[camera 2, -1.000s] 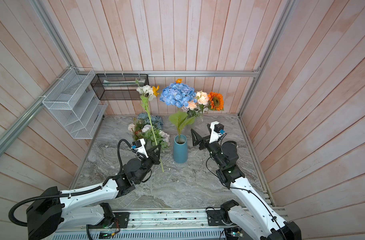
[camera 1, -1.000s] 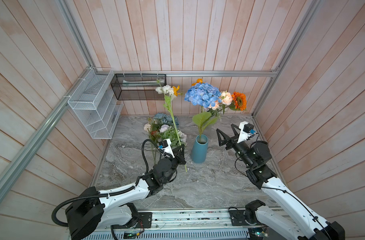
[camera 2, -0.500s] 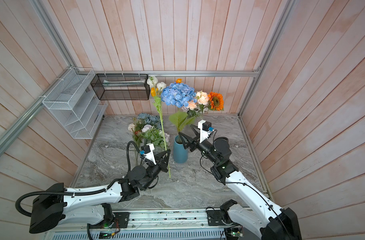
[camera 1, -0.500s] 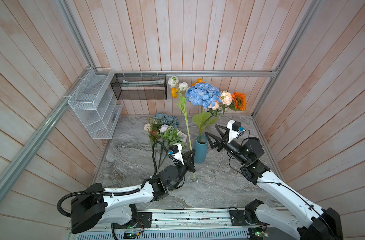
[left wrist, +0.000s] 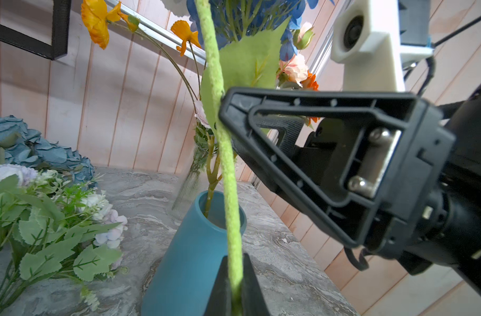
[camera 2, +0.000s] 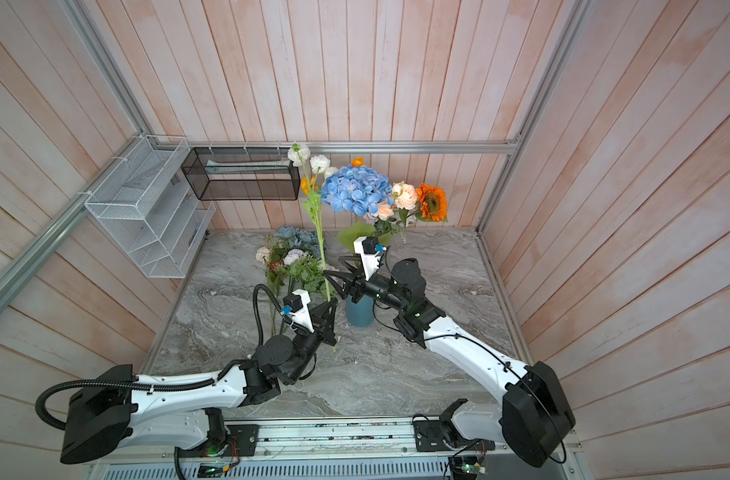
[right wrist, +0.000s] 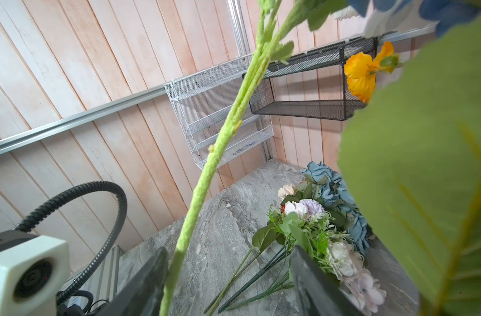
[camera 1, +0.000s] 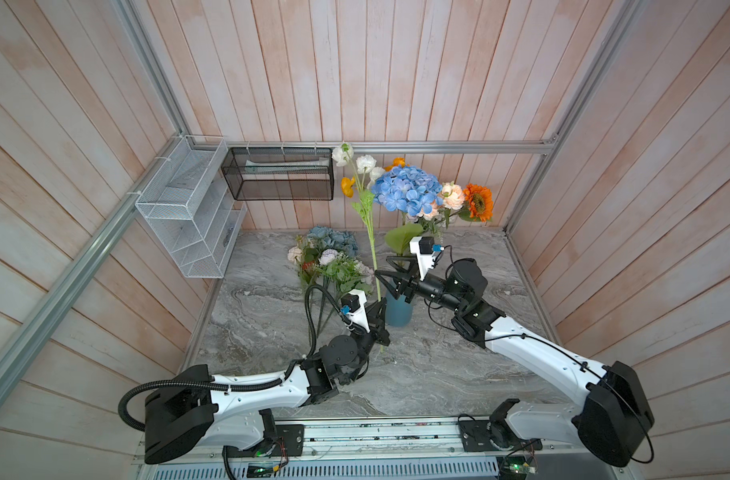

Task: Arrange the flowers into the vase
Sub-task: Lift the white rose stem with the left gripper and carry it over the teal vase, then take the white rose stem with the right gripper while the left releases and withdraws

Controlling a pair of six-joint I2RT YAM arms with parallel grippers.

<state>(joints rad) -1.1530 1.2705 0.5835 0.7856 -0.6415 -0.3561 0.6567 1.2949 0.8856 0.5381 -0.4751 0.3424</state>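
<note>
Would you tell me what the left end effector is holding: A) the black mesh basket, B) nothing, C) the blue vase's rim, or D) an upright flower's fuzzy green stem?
D: in the left wrist view the left end effector pinches the fuzzy green stem, held outside the blue vase.

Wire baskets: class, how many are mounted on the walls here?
2. The white basket hangs on the wall at the left of both top views; the black basket hangs on the back wall beside it. No others show.
</note>
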